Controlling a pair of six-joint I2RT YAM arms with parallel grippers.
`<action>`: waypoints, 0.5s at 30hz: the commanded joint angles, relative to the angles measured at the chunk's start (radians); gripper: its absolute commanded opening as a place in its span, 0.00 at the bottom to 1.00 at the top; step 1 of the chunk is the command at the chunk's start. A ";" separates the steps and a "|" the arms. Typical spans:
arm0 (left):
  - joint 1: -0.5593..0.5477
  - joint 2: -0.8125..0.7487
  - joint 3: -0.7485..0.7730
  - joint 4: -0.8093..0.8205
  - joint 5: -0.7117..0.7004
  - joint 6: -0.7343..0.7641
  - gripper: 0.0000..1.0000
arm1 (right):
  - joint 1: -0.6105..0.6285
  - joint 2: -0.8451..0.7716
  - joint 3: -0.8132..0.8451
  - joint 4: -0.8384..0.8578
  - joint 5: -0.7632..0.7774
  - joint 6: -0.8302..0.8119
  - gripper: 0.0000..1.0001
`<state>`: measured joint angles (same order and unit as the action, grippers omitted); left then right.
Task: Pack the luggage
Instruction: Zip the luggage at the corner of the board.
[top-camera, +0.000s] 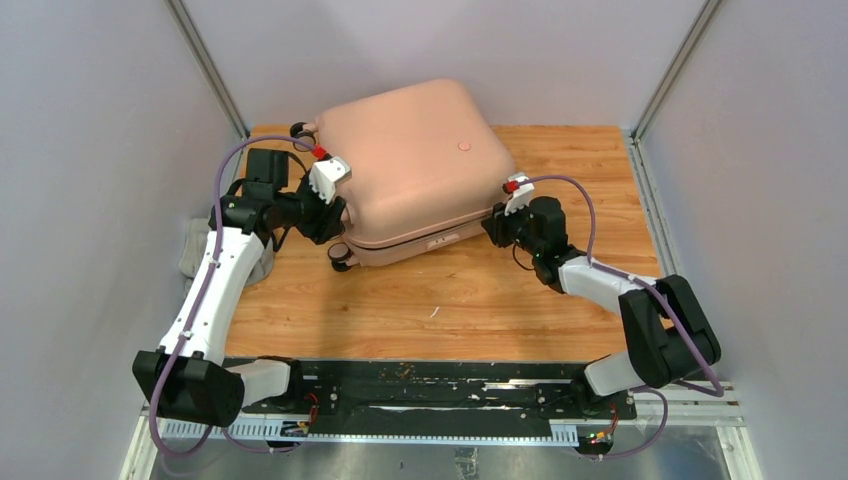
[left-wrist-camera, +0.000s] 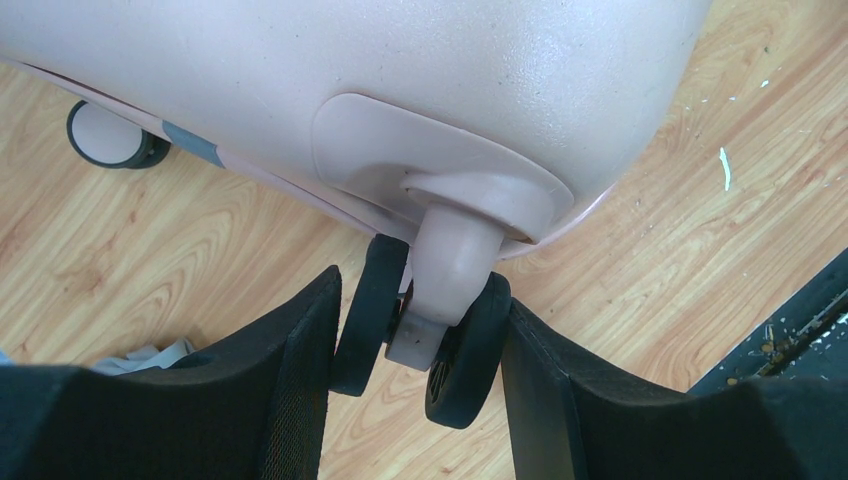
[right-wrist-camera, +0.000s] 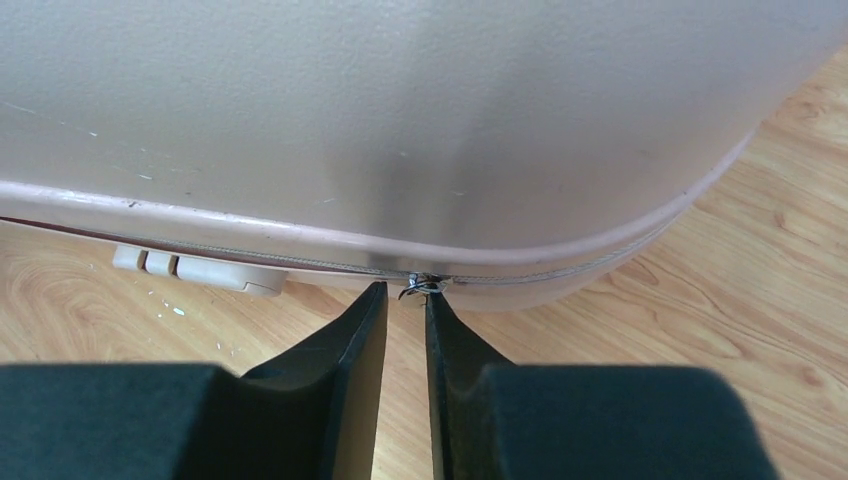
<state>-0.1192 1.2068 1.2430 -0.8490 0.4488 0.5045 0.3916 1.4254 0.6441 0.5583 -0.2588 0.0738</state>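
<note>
Luggage (top-camera: 415, 165) lies flat on table (top-camera: 480, 300), grey cloth (top-camera: 190, 252) nearby.

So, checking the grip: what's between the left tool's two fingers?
A black double wheel of the suitcase, close against both fingers; the left wrist view shows it.

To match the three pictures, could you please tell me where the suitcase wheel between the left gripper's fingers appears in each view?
Top external: the wheel is left of centre, at the near-left corner of the luggage.
Left wrist: lower centre, gripped by the left gripper.
Right wrist: not in view.
Shared landmark: the pink luggage shell, in all three.
</note>
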 joint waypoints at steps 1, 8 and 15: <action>-0.003 -0.045 0.041 0.090 0.002 -0.041 0.00 | -0.016 0.019 0.010 0.123 -0.072 -0.012 0.21; -0.010 -0.045 0.030 0.090 0.011 -0.051 0.00 | -0.016 0.018 -0.001 0.166 -0.092 -0.001 0.00; -0.023 -0.038 0.013 0.091 0.009 -0.053 0.00 | -0.016 0.008 -0.015 0.167 -0.127 0.002 0.00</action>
<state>-0.1284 1.2068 1.2430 -0.8463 0.4446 0.4938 0.3702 1.4410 0.6369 0.6128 -0.3031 0.0734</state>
